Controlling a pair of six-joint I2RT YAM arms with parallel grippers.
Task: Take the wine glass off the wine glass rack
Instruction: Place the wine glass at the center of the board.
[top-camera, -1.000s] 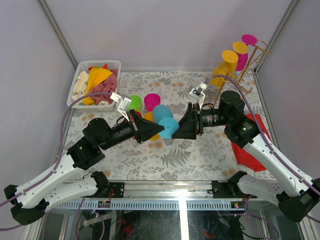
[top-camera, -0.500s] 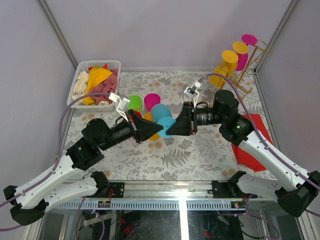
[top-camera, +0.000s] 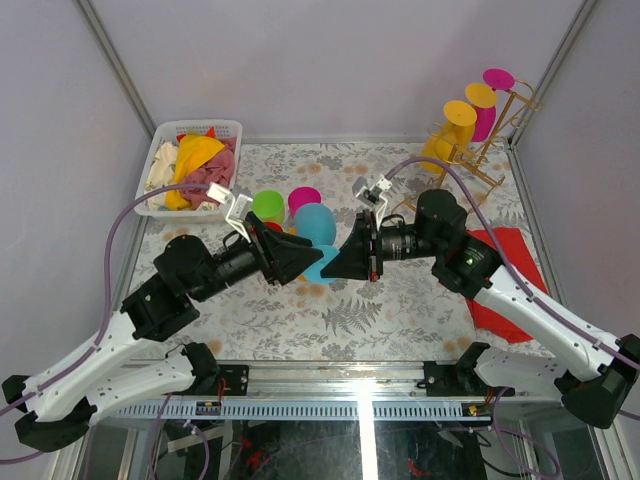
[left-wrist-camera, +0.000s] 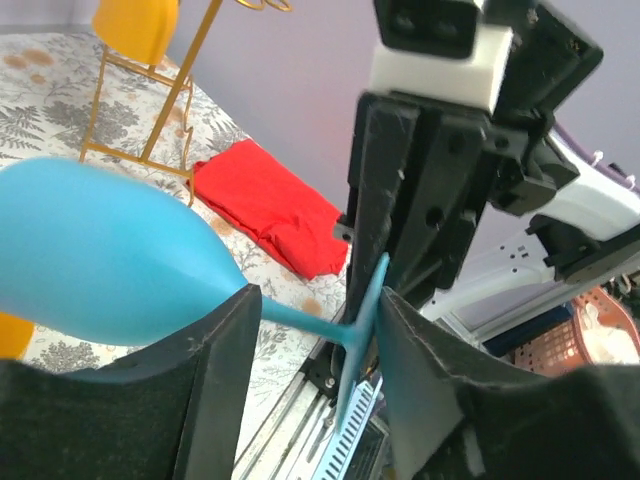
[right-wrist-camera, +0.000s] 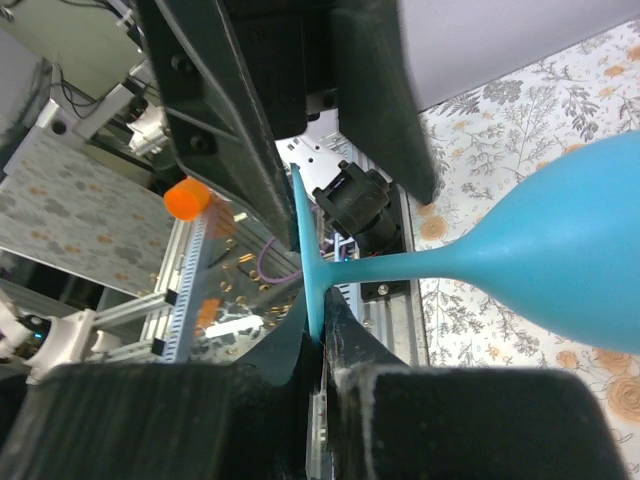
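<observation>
A blue wine glass (top-camera: 313, 222) hangs sideways over the table's middle between both grippers. In the right wrist view its bowl (right-wrist-camera: 570, 260) points right, and my right gripper (right-wrist-camera: 320, 325) is shut on the thin edge of its foot (right-wrist-camera: 303, 235). My left gripper (left-wrist-camera: 315, 310) is open, with the stem (left-wrist-camera: 300, 318) crossing the gap between its fingers and the foot (left-wrist-camera: 362, 330) next to the right finger. From above, the left gripper (top-camera: 305, 262) and the right gripper (top-camera: 340, 262) face each other. The gold wine glass rack (top-camera: 487, 180) stands far right, holding yellow (top-camera: 459, 113) and magenta (top-camera: 497, 78) glasses.
A white basket (top-camera: 195, 127) of cloths sits at the far left. A green glass (top-camera: 268, 205) and a magenta glass (top-camera: 304, 200) stand behind the grippers. A red cloth (top-camera: 495, 305) lies under the right arm.
My right gripper has closed on the blue glass's foot. My left gripper has opened off the foot. Both grippers and the glass have shifted a little to the left.
</observation>
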